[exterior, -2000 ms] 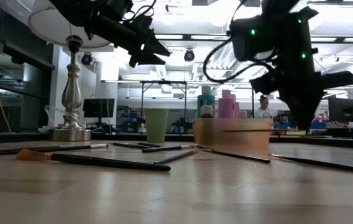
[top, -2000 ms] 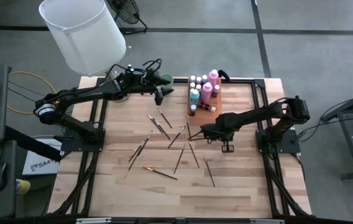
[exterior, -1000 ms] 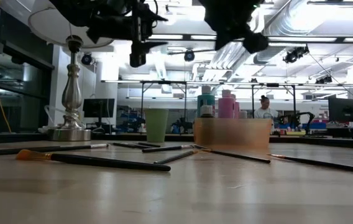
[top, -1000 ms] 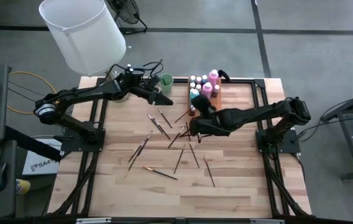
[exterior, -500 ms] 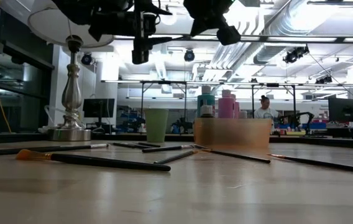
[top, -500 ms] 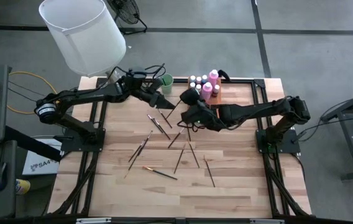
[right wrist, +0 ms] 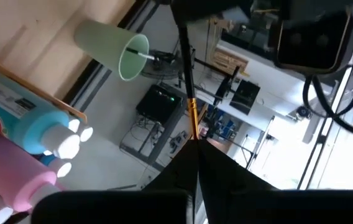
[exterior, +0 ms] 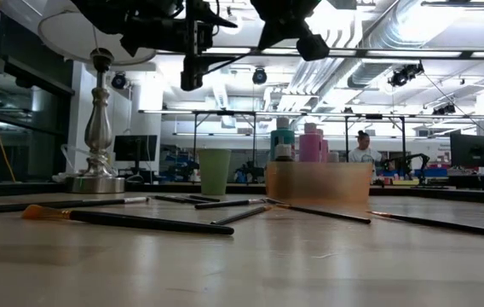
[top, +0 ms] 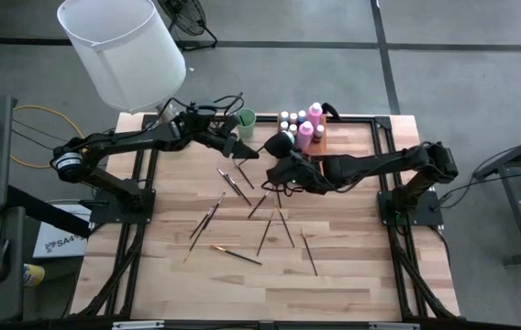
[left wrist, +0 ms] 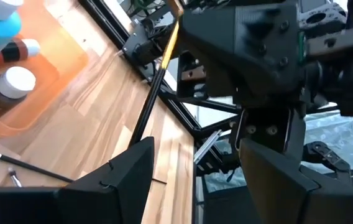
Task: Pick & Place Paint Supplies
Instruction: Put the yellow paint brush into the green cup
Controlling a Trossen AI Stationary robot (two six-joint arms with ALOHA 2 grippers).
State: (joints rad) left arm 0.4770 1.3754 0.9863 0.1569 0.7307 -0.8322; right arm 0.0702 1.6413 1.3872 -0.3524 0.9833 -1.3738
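Observation:
My right gripper [top: 272, 163] is raised above the table's far middle and shut on a thin dark-handled paintbrush [right wrist: 186, 62]. The brush reaches across to my left gripper [top: 247, 152], which is open. In the left wrist view the brush [left wrist: 155, 87] runs down to my left gripper's [left wrist: 192, 149] finger [left wrist: 111, 180], and the handle's end is hidden behind that finger. Several other brushes [top: 242, 211] lie flat on the wooden table. Pale-capped paint bottles [top: 299, 128] stand in an orange tray [exterior: 319, 183] at the far side. My left gripper: I cannot tell whether a finger touches the brush's handle end. My right gripper pinches the brush between its two fingers at the gold ferrule [right wrist: 192, 117]. The fingers lie along the brush. The brush is lifted clear of the table, its dark handle [right wrist: 181, 37] pointing away to my left gripper.
A green cup [top: 245, 117] holding a brush stands at the far edge beside the tray. A lamp with a large white shade [top: 123, 50] and a silver base [exterior: 97, 128] stands at the far left corner. The near half of the table holds a few scattered brushes.
My right gripper has risen and gone toward the table's far left with the brush, up to my left gripper, and is still moving slowly. My left gripper has shifted slightly toward it.

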